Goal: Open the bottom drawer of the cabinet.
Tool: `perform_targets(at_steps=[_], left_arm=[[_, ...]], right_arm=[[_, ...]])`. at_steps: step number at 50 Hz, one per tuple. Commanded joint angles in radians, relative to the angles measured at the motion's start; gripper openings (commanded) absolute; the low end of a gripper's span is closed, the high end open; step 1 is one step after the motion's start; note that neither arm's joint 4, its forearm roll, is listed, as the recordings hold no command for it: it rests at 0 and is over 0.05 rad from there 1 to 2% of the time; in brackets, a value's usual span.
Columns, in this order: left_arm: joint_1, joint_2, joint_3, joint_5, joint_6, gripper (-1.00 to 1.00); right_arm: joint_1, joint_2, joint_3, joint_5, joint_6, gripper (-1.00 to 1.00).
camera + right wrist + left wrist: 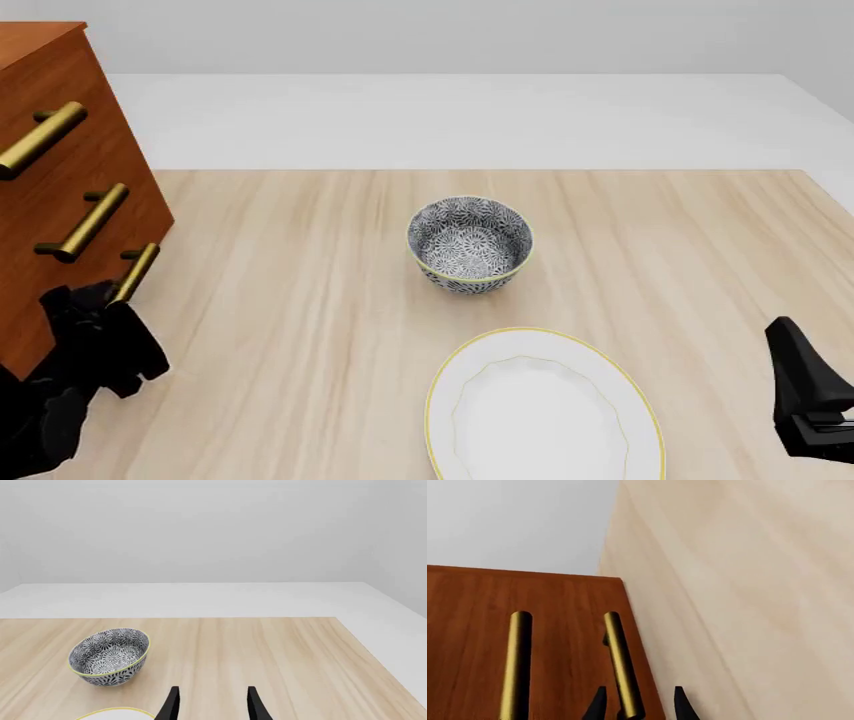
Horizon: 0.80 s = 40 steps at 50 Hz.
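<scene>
- Because the left gripper (637, 705) is spread apart around the end of the bottom drawer's brass handle (622, 662), the next move should be to close on the bar, then pull straight out.
- The bottom drawer (80, 300) looks closed, lowest in the cabinet (67, 120) at the table's (294, 300) far left.
- The right gripper (210, 705) hangs with its fingers apart, holding nothing, well away.
- A patterned bowl (469, 243) and white plate (541, 410) sit mid-table, clear of the drawer's path.
</scene>
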Motion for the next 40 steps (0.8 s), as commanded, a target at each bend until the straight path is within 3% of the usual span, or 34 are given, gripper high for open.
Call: perform_targets(at_steps=[1,16,17,40], left_arm=[[0.011,0.007,-0.008,0.000,0.001,1.00],[-0.003,0.018,-0.006,0.000,-0.006,1.00],[0.002,0.009,-0.008,0.000,0.013,-1.00],[-0.019,-0.008,0.007,0.000,0.036,-1.00]], right_arm=[[0.000,0.000,0.000,0.000,0.000,1.00],[0.000,0.000,0.000,0.000,0.000,1.00],[0.000,0.000,0.000,0.000,0.000,1.00],[0.000,0.000,0.000,0.000,0.000,1.00]])
